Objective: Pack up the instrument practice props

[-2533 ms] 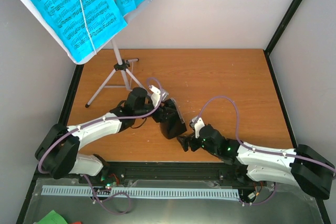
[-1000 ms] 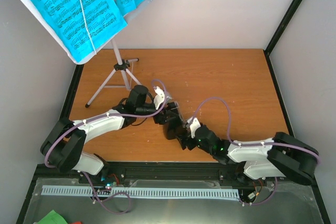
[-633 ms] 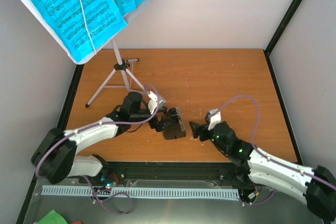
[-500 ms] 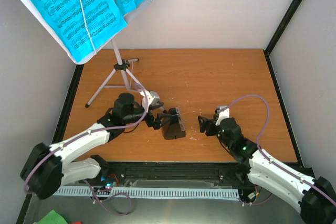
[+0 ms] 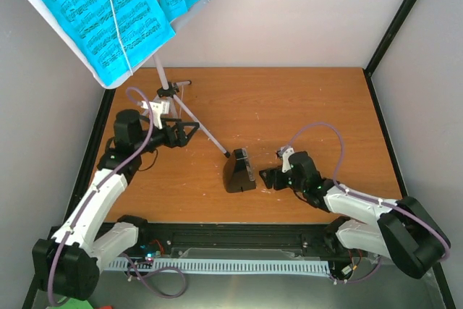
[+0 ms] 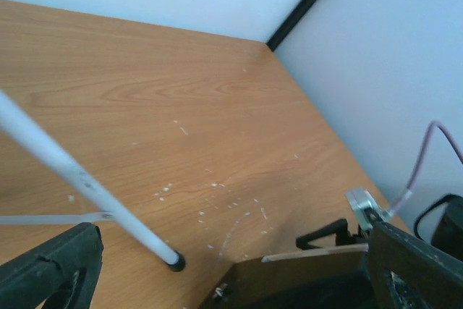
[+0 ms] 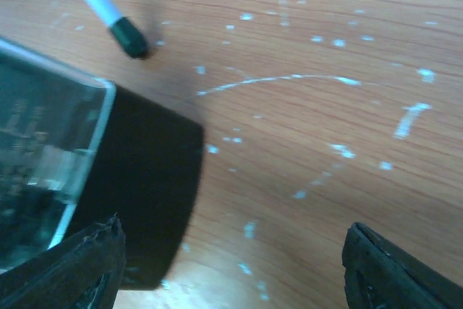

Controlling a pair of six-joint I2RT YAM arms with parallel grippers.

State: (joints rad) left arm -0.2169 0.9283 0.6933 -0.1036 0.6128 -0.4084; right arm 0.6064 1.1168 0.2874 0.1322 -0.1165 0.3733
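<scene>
The white tripod music stand (image 5: 165, 90) stands at the back left, its desk holding cyan sheet-music pages (image 5: 98, 16). One leg ends in a black foot (image 6: 175, 262) beside the small black metronome (image 5: 238, 174). The clear cover (image 7: 43, 153) sits on the metronome's black body (image 7: 141, 186). My left gripper (image 5: 188, 132) is open and empty, beside the stand's front leg (image 5: 206, 134) and left of the metronome; in the left wrist view (image 6: 231, 255) nothing lies between its fingers. My right gripper (image 5: 266, 177) is open and empty just right of the metronome, and the right wrist view (image 7: 231, 240) shows part of the metronome and bare table between the fingers.
The brown table (image 5: 304, 113) is flecked with white specks near the metronome. Grey walls close the back and sides, with a black frame post (image 5: 398, 19) at the back right. A metal rail (image 5: 195, 265) runs along the near edge.
Both grippers let go of the metronome, which now stands alone. My left arm pulled back to the left beside the tripod. My right arm swung away right, then returned close to the metronome.
</scene>
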